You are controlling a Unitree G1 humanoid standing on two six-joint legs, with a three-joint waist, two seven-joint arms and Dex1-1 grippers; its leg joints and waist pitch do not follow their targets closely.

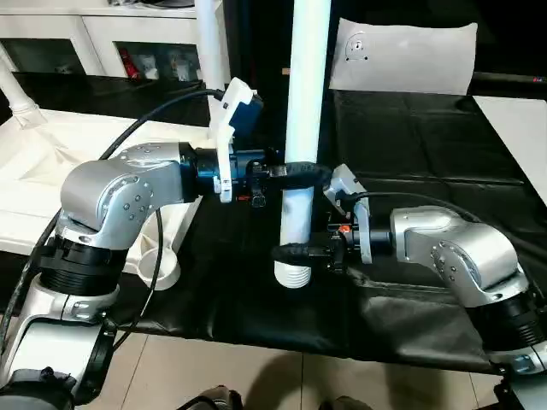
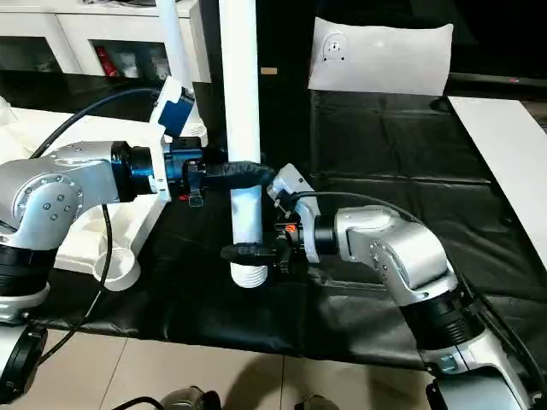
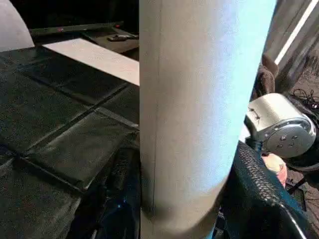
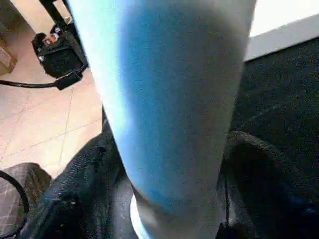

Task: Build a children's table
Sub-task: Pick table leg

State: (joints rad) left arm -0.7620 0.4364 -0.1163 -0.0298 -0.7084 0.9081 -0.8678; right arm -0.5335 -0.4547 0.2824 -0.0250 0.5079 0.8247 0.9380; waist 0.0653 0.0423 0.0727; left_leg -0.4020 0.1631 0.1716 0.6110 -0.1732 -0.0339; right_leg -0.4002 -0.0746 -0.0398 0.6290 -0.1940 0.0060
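Left gripper [image 1: 295,173] clamps the upright table leg [image 1: 305,102]; right gripper [image 1: 295,253], just below, loosely brackets its threaded end, tabletop [image 1: 51,162] lying leftward.

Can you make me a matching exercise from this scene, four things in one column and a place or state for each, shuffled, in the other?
Column one:
1. long white tapered tube leg
2. left gripper
3. right gripper
4. white plastic rectangular tabletop

Column two:
A. around the leg near its ribbed bottom end
B. lying at the robot's left on the black mat
C. upright between both grippers
D. clasping the leg higher up

Pairs: 1-C, 2-D, 3-A, 4-B
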